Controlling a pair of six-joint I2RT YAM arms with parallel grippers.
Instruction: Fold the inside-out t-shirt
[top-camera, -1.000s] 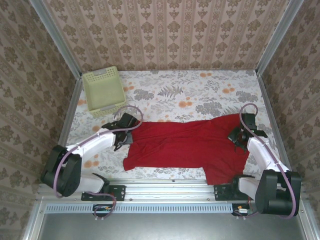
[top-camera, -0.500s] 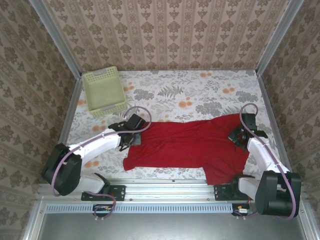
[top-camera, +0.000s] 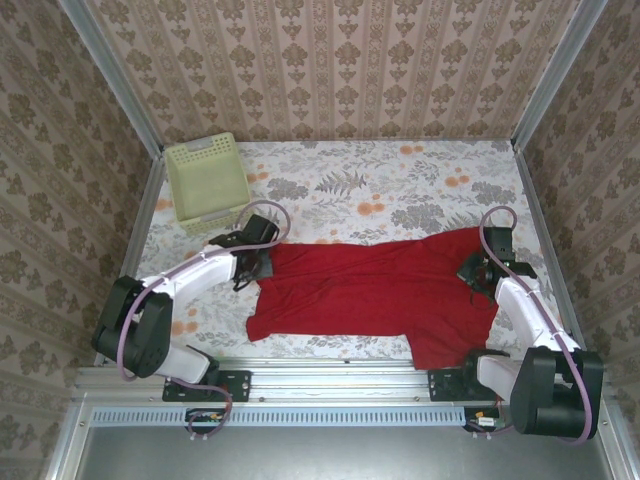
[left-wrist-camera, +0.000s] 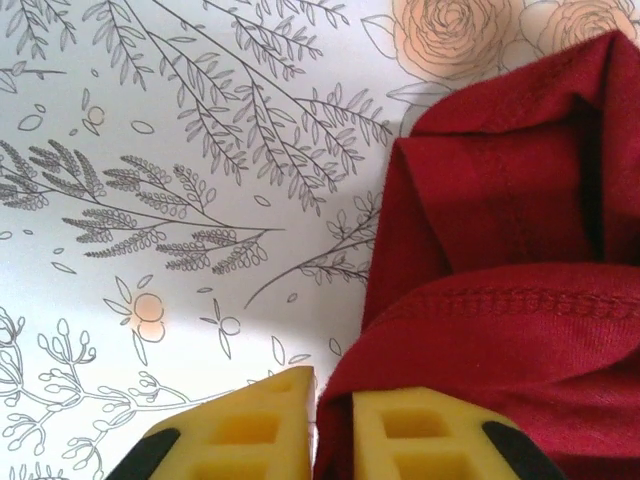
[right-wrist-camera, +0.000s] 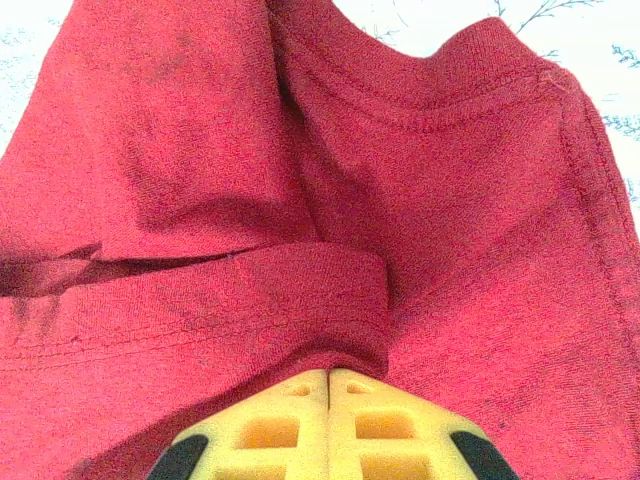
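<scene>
The plain red wrinkled cloth t-shirt (top-camera: 370, 290) lies spread across the near part of the flowered surface (top-camera: 400, 185). The left tool (left-wrist-camera: 318, 400) pinches its left hem — the right tool (right-wrist-camera: 328, 385) is clenched on a fold at its right end.

Yellow fingers (right-wrist-camera: 270, 430) closed together, pinching hemmed fold of red t-shirt (right-wrist-camera: 200, 150)

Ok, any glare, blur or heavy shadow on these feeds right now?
Top external: even light, sharp, t-shirt clearly red. Left wrist: hem stitching crisp, tablecloth clear upper left, soft shadow band by the left end effector. Right wrist: fabric slightly soft, bright background blown out at the top corners.
</scene>
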